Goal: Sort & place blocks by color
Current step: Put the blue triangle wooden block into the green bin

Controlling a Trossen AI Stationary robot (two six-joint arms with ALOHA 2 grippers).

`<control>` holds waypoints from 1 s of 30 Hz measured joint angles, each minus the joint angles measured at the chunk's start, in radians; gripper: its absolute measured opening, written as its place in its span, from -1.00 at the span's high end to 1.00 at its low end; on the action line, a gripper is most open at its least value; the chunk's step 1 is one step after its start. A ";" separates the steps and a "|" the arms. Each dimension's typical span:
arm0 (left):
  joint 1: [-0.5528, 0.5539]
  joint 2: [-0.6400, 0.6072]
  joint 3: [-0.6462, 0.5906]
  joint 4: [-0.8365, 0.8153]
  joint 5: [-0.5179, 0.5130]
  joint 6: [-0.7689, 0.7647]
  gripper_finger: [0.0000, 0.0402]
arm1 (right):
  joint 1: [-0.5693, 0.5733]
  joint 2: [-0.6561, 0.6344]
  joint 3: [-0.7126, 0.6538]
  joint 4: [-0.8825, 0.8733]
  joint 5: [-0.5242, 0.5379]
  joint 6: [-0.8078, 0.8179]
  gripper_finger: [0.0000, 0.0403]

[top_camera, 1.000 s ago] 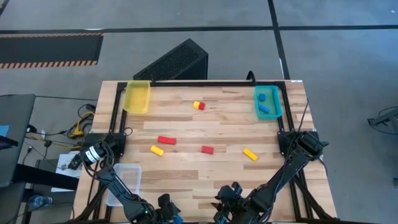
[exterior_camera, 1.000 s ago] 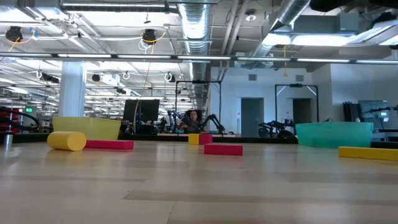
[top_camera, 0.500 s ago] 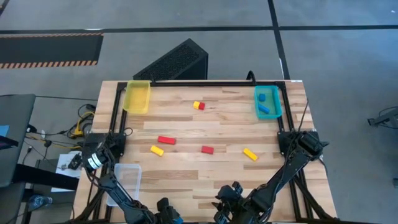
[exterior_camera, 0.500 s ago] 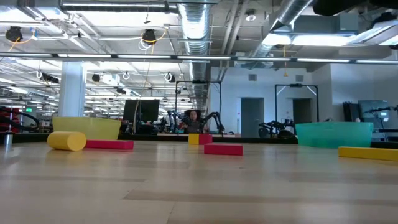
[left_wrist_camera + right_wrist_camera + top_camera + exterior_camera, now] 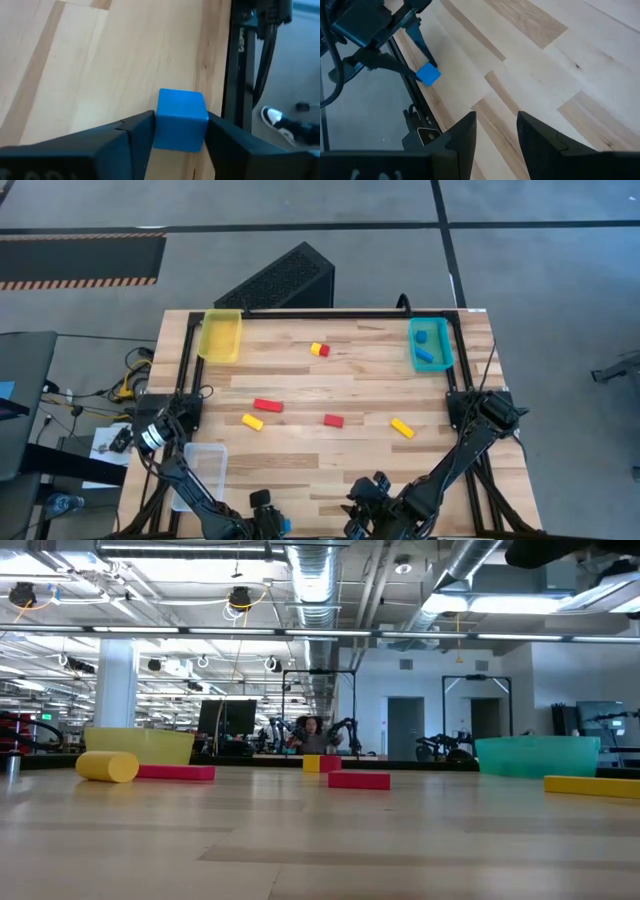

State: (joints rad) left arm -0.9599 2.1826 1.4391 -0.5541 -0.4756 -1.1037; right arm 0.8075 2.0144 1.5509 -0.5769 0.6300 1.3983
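Note:
My left gripper point(image 5: 181, 131) is at the table's near edge, left of centre point(image 5: 265, 508), shut on a small blue cube point(image 5: 181, 119). The right wrist view also shows that cube point(image 5: 428, 74). My right gripper point(image 5: 495, 142) waits open at the near edge, right of centre point(image 5: 368, 495), touching nothing. Loose on the wood lie a yellow-and-red pair point(image 5: 319, 349), a red oblong block point(image 5: 267, 405), a yellow block point(image 5: 252, 421), a red block point(image 5: 333, 420) and another yellow block point(image 5: 401, 427). Blue blocks point(image 5: 428, 350) sit in the teal tray point(image 5: 413, 345). My left gripper pinches the blue cube between its two fingers, one on each opposite side face point(image 5: 159, 120). The cube's front half sticks out past the fingertips. It sits upright over the table's near edge; I cannot tell whether its underside touches the wood.
A yellow tray point(image 5: 220, 336) stands at the far left corner and a clear tray point(image 5: 205, 468) at the near left. A black frame rail point(image 5: 235, 65) runs along the table's edge beside the cube. Open wood lies between the blocks and the near edge.
My left arm has shifted slightly at the near edge, and its gripper has closed on the blue cube. The blocks on the table have kept their places.

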 joint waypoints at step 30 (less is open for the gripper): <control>0.601 -0.553 -0.008 0.161 -0.039 1.353 0.40 | -0.312 -0.605 -0.254 -0.205 0.086 0.015 -0.21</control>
State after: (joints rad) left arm -0.3590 1.6299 1.4315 -0.3931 -0.5142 0.2497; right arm 0.4957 1.4096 1.2970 -0.7815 0.7155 1.4133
